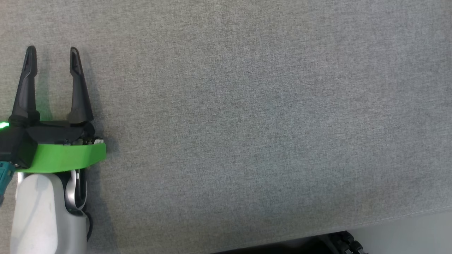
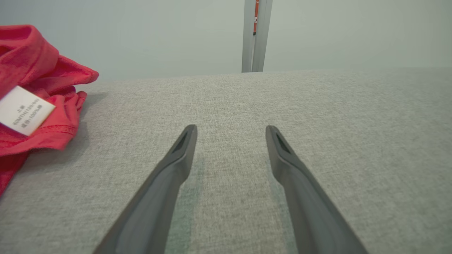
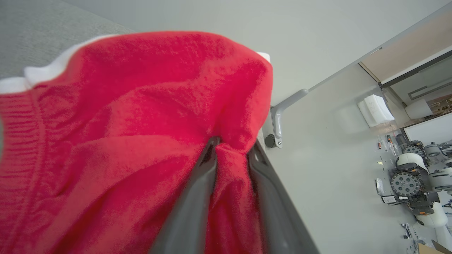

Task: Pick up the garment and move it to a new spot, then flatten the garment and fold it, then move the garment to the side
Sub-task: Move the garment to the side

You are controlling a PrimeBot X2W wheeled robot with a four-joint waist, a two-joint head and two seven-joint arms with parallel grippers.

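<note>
**Head view:** your left gripper (image 1: 52,49) sits at the left edge of the frame. Its fingers are spread wide w/ nothing between them, low over the grey table (image 1: 265,106).

**L wrist view:** same spread fingers, bare grey weave ahead. The red garment (image 2: 42,70) bunches at the upper left of the frame, white label (image 2: 23,110) facing you. Its lower folds cast a shadow on the table; touching or just above, can't tell.

**R wrist view:** your right gripper (image 3: 233,143) is opening around a narrow tuck of the garment at centre frame. The rest drapes over and to the left of the fingers, w/ the ribbed hem (image 3: 21,141) at the left edge and the white trim (image 3: 46,70) at upper left. A wheeled metal leg shows right of centre.

**Handling (est.):** soft knit, light, no stiffness. Expect it to sag and bunch from a single pinch. The fuzzy surface shouldn't slip easily, but a thin tuck may pull out if you swing fast.

**Step (est.):** looks like the carry to a new spot; flatten + fold not yet begun.

**Where to grip:** to spread it you'd want two pts on a firm edge, e.g. the ribbed hem or the seam by the label. Use one gripper per pt, well apart, not mid-cloth. The left gripper is free and near the garment, so it's the obvious 2nd hold.
</note>
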